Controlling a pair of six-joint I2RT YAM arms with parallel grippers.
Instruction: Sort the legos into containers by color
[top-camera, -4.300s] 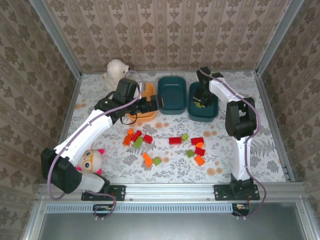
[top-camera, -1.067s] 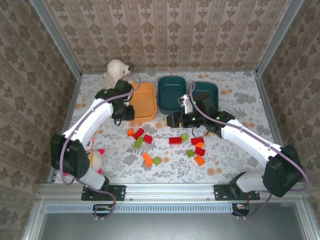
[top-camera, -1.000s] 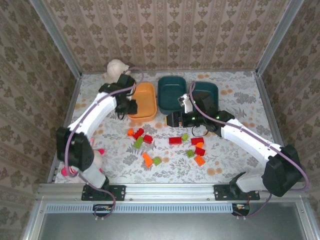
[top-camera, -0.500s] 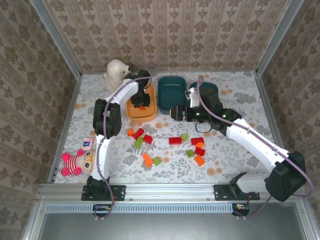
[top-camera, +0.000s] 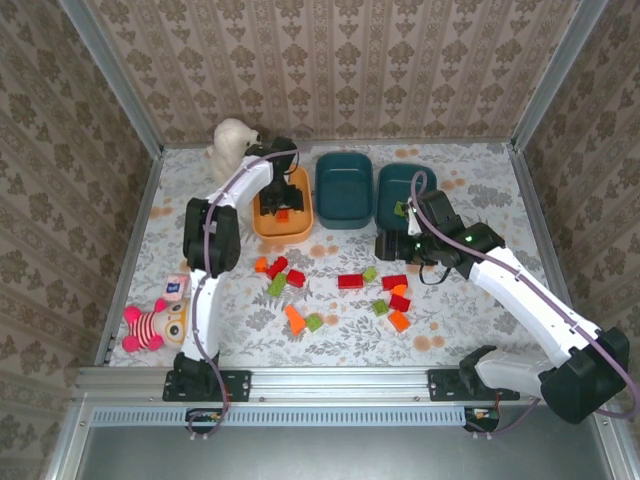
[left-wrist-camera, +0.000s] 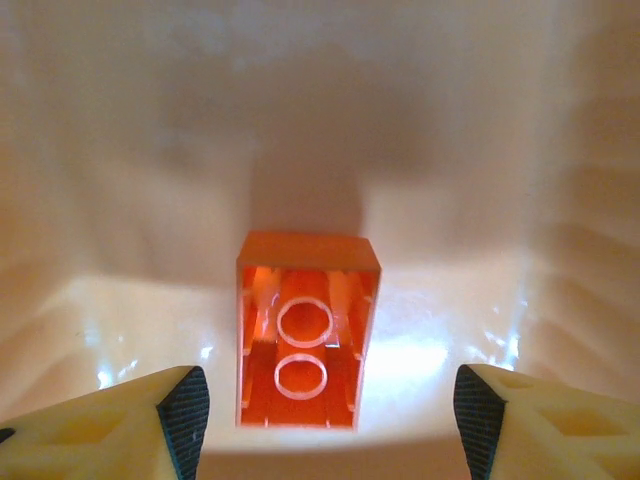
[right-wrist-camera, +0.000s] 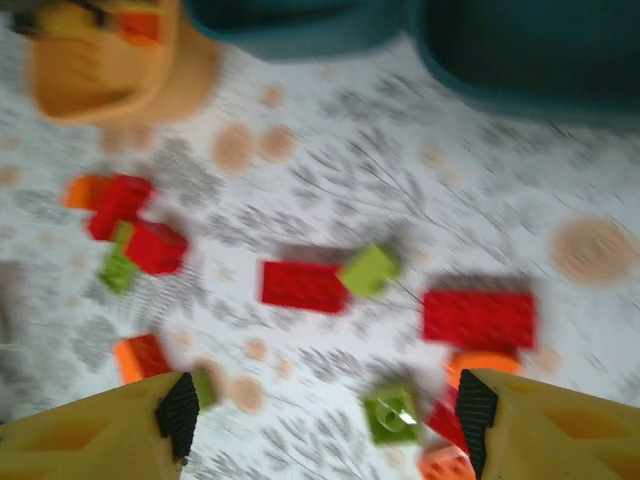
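Inside orange tub (left-wrist-camera: 110, 160), upturned orange brick (left-wrist-camera: 306, 340)

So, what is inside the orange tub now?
One orange brick lies on the floor of the orange tub, its hollow side facing the wrist camera, below the open left hand. From above, the hand covers part of the floor.

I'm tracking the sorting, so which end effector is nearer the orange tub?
Left. The left end effector is open directly above the orange tub, an orange brick beneath it. The right end effector is over the table, in front of the right-hand teal tub.
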